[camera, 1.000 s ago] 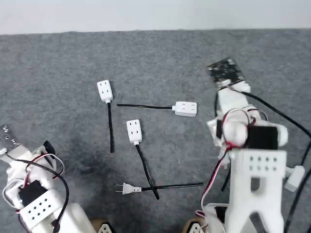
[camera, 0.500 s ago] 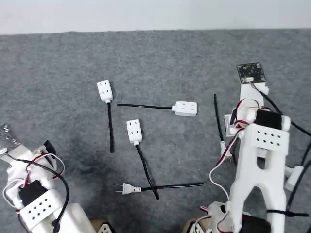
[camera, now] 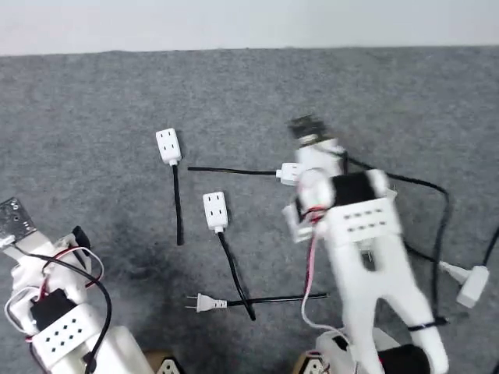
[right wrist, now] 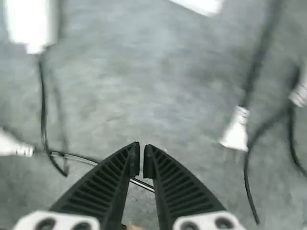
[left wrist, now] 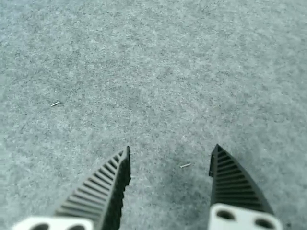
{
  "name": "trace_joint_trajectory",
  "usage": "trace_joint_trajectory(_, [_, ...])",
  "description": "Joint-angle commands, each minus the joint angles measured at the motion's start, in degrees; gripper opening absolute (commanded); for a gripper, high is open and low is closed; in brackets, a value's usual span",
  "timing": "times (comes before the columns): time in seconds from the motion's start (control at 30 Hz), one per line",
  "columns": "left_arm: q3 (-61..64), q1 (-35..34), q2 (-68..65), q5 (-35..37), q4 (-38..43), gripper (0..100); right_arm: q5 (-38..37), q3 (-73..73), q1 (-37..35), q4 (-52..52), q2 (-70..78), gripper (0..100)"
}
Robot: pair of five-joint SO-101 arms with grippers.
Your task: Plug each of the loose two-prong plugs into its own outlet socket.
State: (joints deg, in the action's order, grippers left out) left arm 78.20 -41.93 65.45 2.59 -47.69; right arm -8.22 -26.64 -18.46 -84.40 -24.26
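Grey felt covers the desk. One loose two-prong plug (camera: 201,302) lies flat near the arms' bases. Its prongs point toward the left arm's side, and its black cord (camera: 273,298) runs straight toward the right arm. The nearest outlet socket (camera: 215,210) sits just beyond the plug. The right end effector (right wrist: 140,148), pressed together on nothing, hangs above that cord and is probably the nearer one. The left end effector (left wrist: 170,153) is spread over bare felt.

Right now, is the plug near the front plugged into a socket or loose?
Loose. The plug lies on the grey mat, both prongs bare, apart from the nearest socket.
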Motion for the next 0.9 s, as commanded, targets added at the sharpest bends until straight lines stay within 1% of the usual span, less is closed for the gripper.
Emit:
trace_joint_trajectory(0.0, [-1.7, 1.2, 0.8, -1.0, 1.8, 25, -13.9, -5.5, -13.2, 3.9, -0.1, 1.0])
trace_joint_trajectory(0.07, [-1.7, 1.2, 0.8, -1.0, 1.8, 25, -20.5, -10.4, -19.4, 6.4, -0.1, 1.5])
trace_joint_trajectory(0.13, [-1.7, 1.2, 0.8, -1.0, 1.8, 25, -22.9, -14.9, -23.4, 10.9, 0.1, 1.5])
trace_joint_trajectory(0.23, [-1.7, 1.2, 0.8, -1.1, 1.8, 25, -23.5, -20.2, -27.7, 17.6, 0.3, 1.6])
trace_joint_trajectory(0.3, [-1.7, 1.2, 0.8, -1.1, 1.8, 25, -23.5, -22.4, -30.3, 19.9, 0.5, 2.4])
trace_joint_trajectory(0.43, [-1.7, 1.2, 0.8, -1.1, 1.8, 25, -22.9, -25.2, -35.0, 22.0, 0.5, 12.8])
trace_joint_trajectory(0.53, [-1.7, 1.1, 0.8, -1.3, 1.8, 25, -19.9, -26.8, -35.8, 26.1, 0.5, 19.8])
trace_joint_trajectory(0.6, [-1.7, 1.1, 0.8, -2.8, 1.8, 25, -17.2, -28.3, -35.9, 29.1, 0.5, 21.4])
trace_joint_trajectory(0.7, [-1.7, 1.1, 0.8, -3.4, 1.8, 25, -15.7, -29.4, -35.9, 31.4, 0.5, 21.1])
trace_joint_trajectory(0.87, [-1.7, 1.1, 0.8, -3.4, 1.8, 25, -16.0, -29.5, -35.9, 31.9, 0.6, 16.6])
